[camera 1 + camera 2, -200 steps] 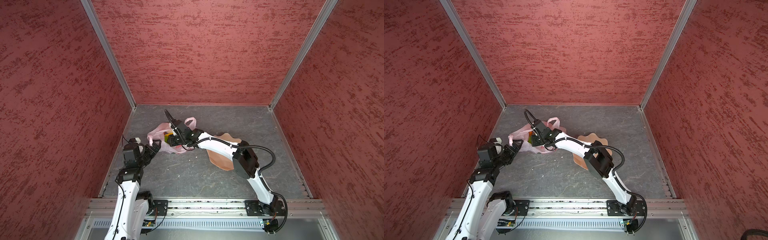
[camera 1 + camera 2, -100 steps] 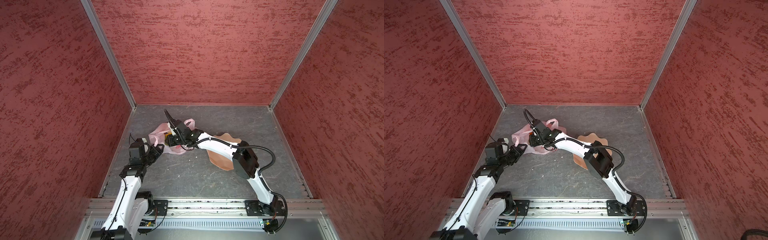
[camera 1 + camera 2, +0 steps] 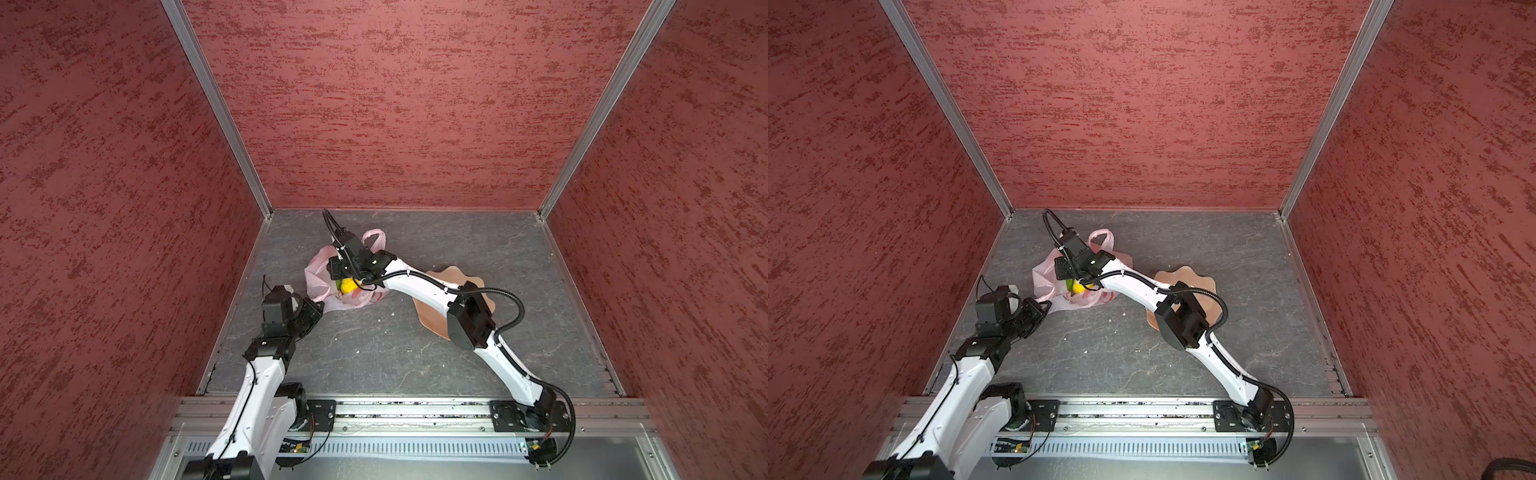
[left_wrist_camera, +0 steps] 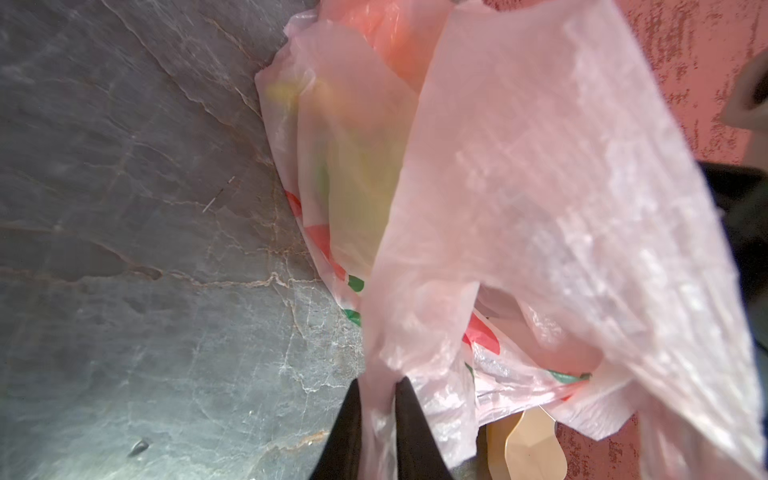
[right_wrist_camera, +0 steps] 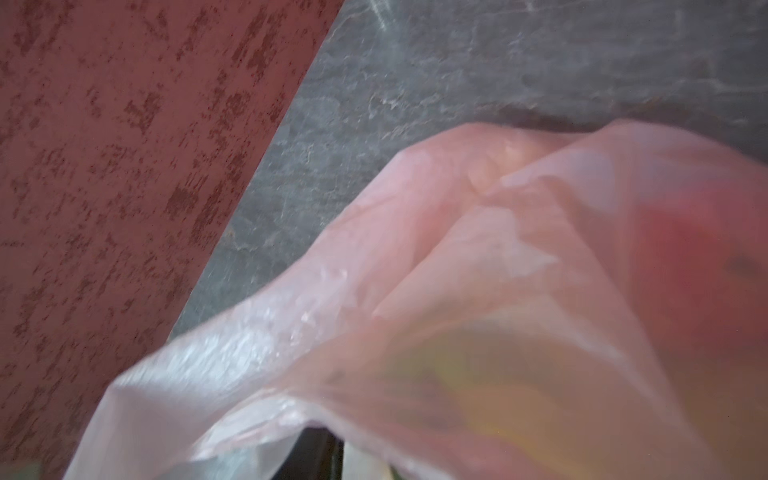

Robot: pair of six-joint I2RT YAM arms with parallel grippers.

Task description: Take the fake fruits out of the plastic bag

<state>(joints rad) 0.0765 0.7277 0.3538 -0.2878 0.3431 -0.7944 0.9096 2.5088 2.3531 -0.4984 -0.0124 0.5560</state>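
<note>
Where the plastic bag (image 3: 320,278) trails out at its 7 o'clock, L gripper (image 4: 376,382): black fingers (image 4: 349,419) pinched tight on a strip of film.
plastic bag: pale pink, crumpled on grey floor (image 3: 374,353), approx 10 o'clock fr floor centre.
fake fruits (image 3: 348,285): inside bag; yellow + green bit show at its mouth in both top views.
R gripper (image 3: 343,274): at fruits' 12 o'clock, film draped over it; can't tell if jaws are apart or clamped.
plate (image 3: 453,276): tan, wavy-edged, at bag's 3 o'clock, partly under R arm.
</note>
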